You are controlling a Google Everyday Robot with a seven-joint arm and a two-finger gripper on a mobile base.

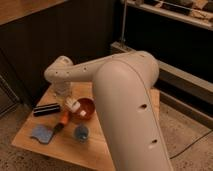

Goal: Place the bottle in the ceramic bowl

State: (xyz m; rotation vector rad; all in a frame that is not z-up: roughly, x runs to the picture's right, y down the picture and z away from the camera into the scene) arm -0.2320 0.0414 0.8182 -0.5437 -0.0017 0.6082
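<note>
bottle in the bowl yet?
Cannot tell. A whitish piece shows inside the ceramic bowl; the gripper sits shut at its left rim, whitish bottle apparently there.

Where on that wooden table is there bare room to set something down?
Bare wood shows along the table's front edge, right of the blue cloth and below the blue cup. It is crowded around the red bowl, where the gripper, orange-handled tool and black bar cluster.

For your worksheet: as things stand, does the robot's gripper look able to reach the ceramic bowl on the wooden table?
Probably yes. The gripper is shut on the bottle and hangs at the left rim of the ceramic bowl. Nothing stands between them; the black bar and blue cup lie off to the sides.
</note>
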